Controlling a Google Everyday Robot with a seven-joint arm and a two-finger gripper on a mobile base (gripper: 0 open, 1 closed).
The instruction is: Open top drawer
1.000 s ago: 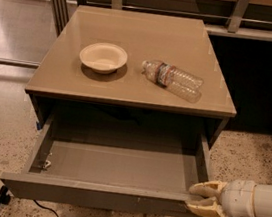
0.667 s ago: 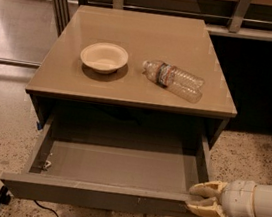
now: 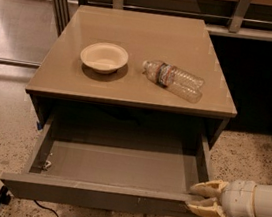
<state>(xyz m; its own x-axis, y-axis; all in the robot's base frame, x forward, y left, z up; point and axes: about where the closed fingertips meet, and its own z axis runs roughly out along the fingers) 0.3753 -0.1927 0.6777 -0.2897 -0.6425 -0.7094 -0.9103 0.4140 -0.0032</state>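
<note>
Your gripper [image 3: 193,197] sits low on the right, at the front right corner of the top drawer [image 3: 93,195]. One finger lies behind the front panel and one before it, but it is not clamped on that panel's end. You can see the drawer pulled well out from under the table [image 3: 128,92], its floor in view. On the table, a bowl [image 3: 104,57] stands upright, left of a bottle [image 3: 173,79] lying on its side, the two apart

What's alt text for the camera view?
The top drawer of a brown cabinet stands pulled out, the tool open at its front's right end. On top sit a pale bowl and a plastic bottle lying on its side.
</note>
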